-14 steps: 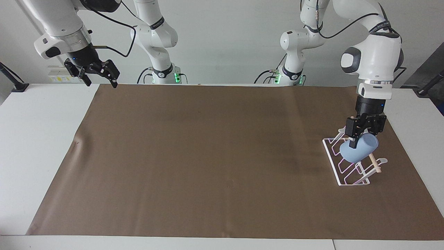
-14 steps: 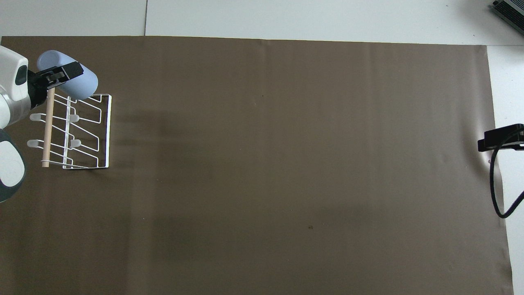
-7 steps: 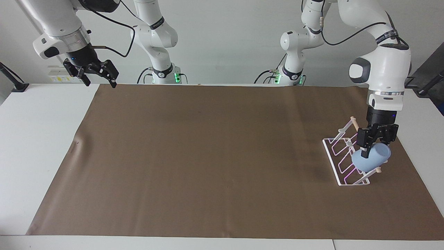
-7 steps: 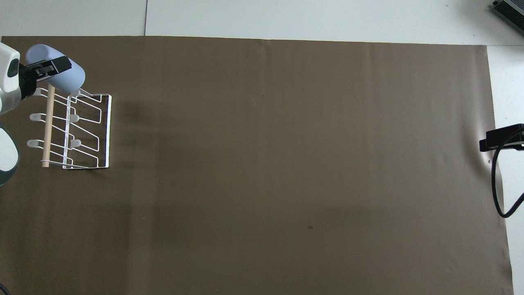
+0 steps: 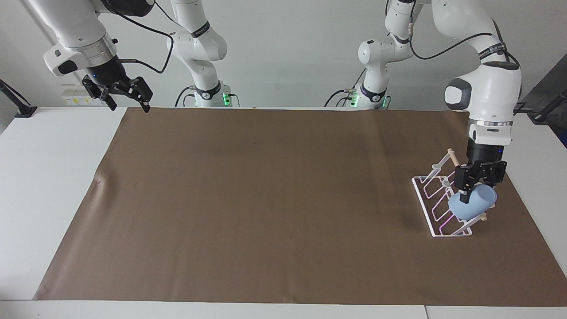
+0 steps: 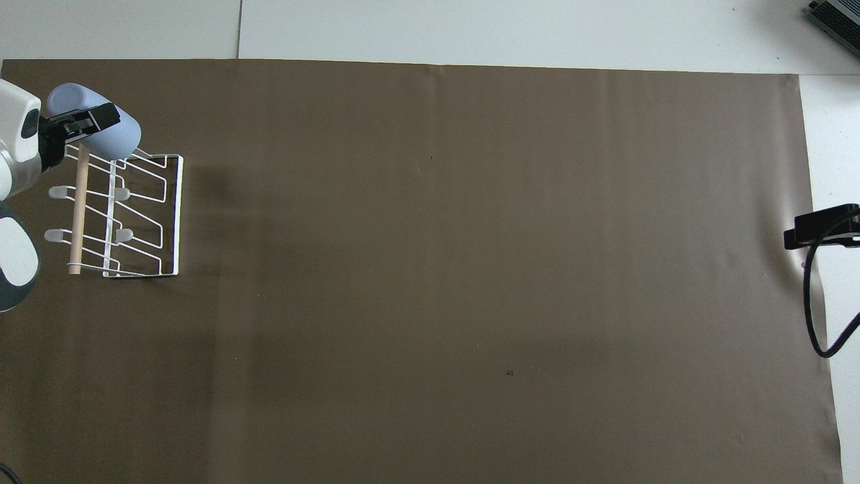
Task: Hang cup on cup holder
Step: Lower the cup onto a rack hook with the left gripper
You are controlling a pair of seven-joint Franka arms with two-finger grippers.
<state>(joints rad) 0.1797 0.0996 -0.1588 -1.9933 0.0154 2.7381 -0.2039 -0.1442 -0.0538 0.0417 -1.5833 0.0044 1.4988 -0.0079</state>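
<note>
On the brown mat (image 5: 274, 204), the left gripper (image 5: 476, 188) pinched the tilted cup (image 5: 471, 204) over the cup holder (image 5: 436, 208) — light, smooth, probably slippery — while the right gripper (image 5: 126, 95) waited, fingers apart and empty.

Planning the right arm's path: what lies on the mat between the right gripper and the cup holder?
Nothing: in both views only bare brown mat separates the right gripper from the cup holder.

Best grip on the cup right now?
Across its side wall near mid-body, from above, as the left gripper already has it. The cup lies tilted over the cup holder, handleless and tapered, so the wall is the only graspable part. The right gripper waits.
</note>
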